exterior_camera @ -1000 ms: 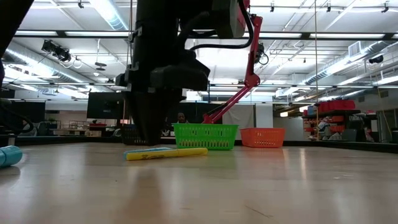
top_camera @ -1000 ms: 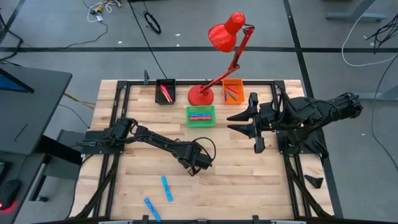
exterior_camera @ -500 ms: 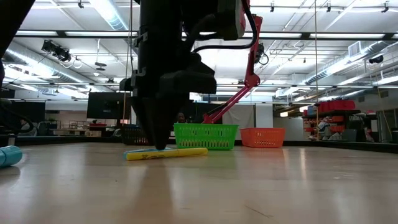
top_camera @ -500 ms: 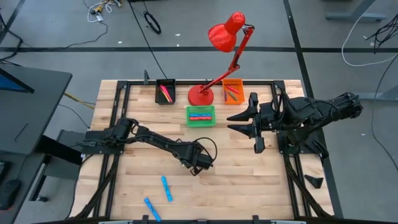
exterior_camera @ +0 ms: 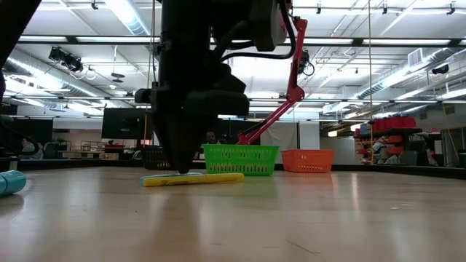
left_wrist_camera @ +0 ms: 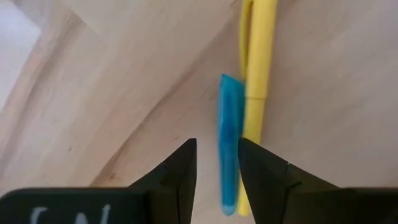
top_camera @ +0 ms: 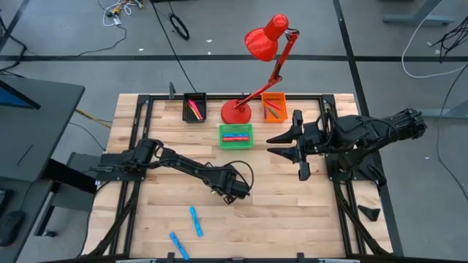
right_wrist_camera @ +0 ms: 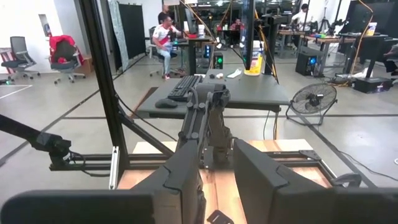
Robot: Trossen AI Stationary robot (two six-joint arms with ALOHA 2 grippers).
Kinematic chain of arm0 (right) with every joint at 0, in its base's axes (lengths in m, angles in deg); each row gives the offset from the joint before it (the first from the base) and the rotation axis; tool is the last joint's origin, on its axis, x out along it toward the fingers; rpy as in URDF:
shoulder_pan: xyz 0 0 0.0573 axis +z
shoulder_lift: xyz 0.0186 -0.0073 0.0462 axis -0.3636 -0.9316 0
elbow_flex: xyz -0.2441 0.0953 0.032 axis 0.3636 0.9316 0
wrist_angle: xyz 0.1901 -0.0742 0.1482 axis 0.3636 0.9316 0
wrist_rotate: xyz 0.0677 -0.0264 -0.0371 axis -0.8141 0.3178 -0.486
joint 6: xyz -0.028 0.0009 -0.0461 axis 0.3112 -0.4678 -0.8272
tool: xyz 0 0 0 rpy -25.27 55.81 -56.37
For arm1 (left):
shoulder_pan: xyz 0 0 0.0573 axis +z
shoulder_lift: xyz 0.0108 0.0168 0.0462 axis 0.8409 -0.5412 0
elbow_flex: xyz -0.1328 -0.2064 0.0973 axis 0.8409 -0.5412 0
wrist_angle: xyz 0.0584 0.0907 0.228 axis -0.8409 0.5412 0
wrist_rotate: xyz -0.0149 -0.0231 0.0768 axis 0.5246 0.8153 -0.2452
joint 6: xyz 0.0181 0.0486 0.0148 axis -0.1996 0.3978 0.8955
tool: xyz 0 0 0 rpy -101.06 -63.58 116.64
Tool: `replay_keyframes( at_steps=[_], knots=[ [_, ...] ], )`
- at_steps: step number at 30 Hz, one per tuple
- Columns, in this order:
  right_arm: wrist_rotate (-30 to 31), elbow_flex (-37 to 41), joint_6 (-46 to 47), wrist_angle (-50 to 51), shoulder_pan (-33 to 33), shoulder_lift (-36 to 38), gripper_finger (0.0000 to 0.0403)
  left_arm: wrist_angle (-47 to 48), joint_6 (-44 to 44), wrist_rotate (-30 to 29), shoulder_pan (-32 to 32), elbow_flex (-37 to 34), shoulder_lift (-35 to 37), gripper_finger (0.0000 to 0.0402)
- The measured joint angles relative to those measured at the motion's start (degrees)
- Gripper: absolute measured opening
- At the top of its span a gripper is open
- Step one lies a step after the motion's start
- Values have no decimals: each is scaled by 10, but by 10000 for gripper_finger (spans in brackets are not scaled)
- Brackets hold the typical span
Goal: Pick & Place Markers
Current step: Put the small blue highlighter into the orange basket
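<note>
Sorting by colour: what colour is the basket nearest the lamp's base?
Green basket, clearest in the high view.

The pale wooden plank bench (top_camera: pixel 285 197) carries a small black bin (top_camera: pixel 194 107), a green mesh bin (top_camera: pixel 235 136) and an orange bin (top_camera: pixel 274 107) near its far edge, with the round red lamp base (top_camera: pixel 235 112) between them. Two blue markers (top_camera: pixel 196 220) lie near the front edge; a yellow marker (left_wrist_camera: pixel 258 74) and a blue marker (left_wrist_camera: pixel 229 140) lie touching, side by side, mid-bench.

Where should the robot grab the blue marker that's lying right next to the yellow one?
Probably around its middle, coming straight down from above. The blue marker lies flat on the table, touching the yellow marker along one side, so a finger has little room there. The left gripper is already low over it with its jaws a little apart.
</note>
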Motion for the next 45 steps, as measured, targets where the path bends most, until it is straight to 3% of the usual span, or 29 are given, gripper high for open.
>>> replay_keyframes(
  at_steps=[45],
  knots=[
    [0,0,1,5,-4,-3,105,34,1,-43,-21,27,-13,124]
  ],
)
